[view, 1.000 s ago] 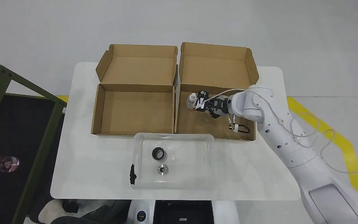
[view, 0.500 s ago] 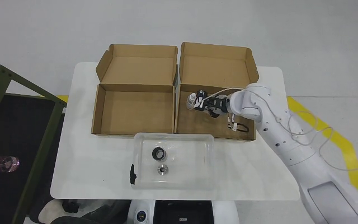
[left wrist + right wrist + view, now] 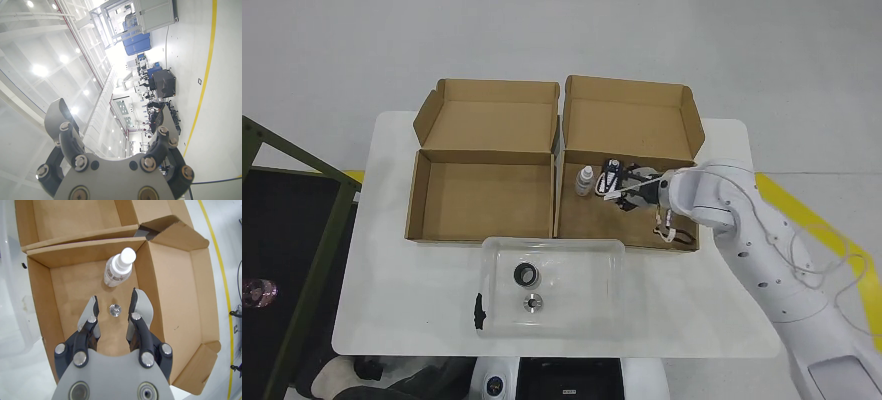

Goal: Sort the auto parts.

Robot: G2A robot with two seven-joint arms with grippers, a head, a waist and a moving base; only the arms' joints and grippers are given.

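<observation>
Evidently the metal part point(image 3: 115, 310) has been set down in the right box point(image 3: 170, 285), with the right gripper point(image 3: 114, 296) drawn back, open and empty.

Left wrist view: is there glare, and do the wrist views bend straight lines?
Left wrist view: ceiling lamps glare white beside the open left pincer, and the yellow floor line curves. Right wrist view: the light is even, with a glint on the metal part seen between the fingers of the open right pincer; the box edges bow.
</observation>
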